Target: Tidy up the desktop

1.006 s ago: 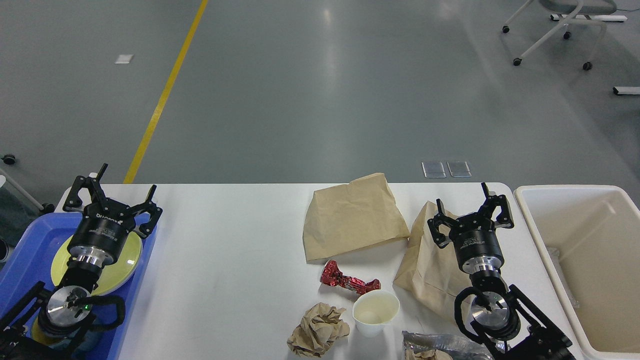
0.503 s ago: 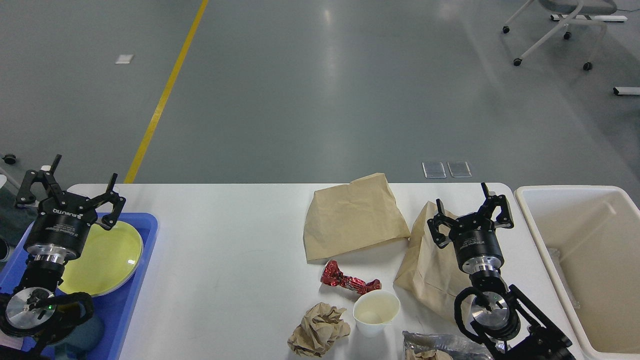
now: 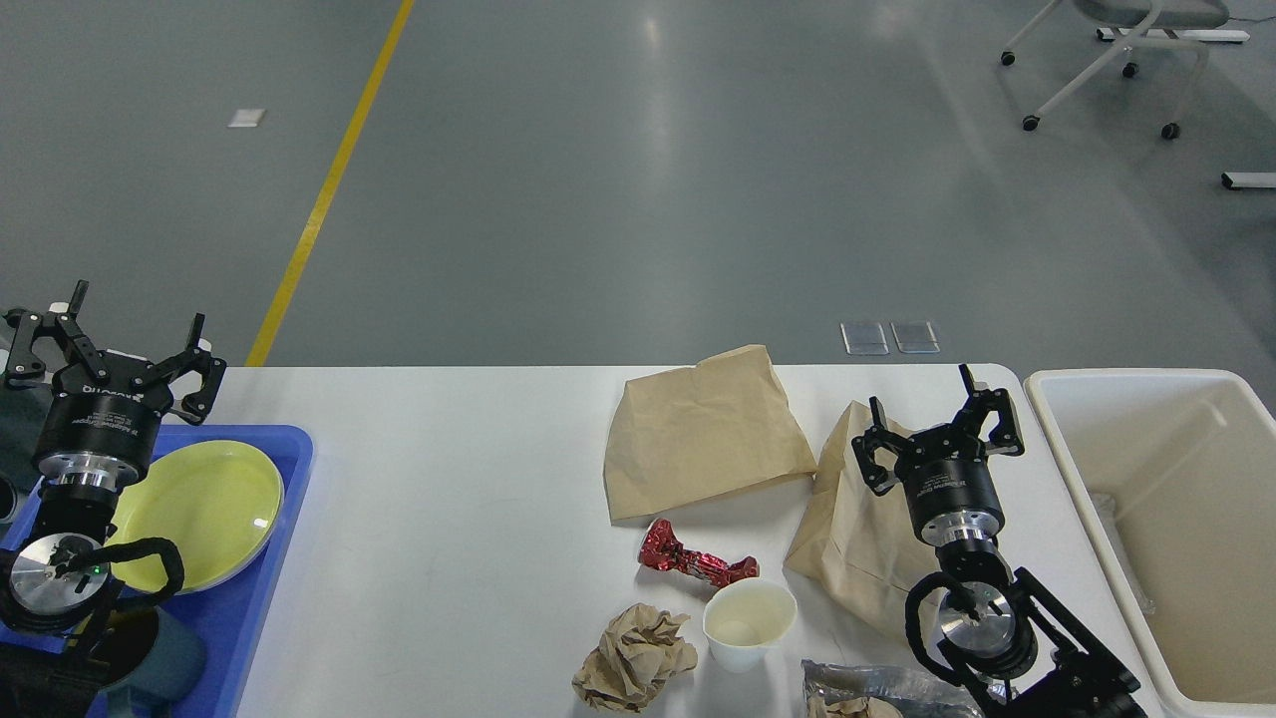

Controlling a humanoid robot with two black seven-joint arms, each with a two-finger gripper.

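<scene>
White and smooth, the desktop [image 3: 449, 519] fills the lower view. At 3 o'clock stands a cream bin [image 3: 1186, 558]; at 9, a blue tray [image 3: 254, 598] holding a yellow plate [image 3: 199, 509]. Two brown paper bags [image 3: 703, 439] lie at 1 o'clock. The left gripper [image 3: 105, 349], its label too small to read, points upward with fingers spread, empty. The right gripper [image 3: 937, 424] does likewise above a bag.
</scene>
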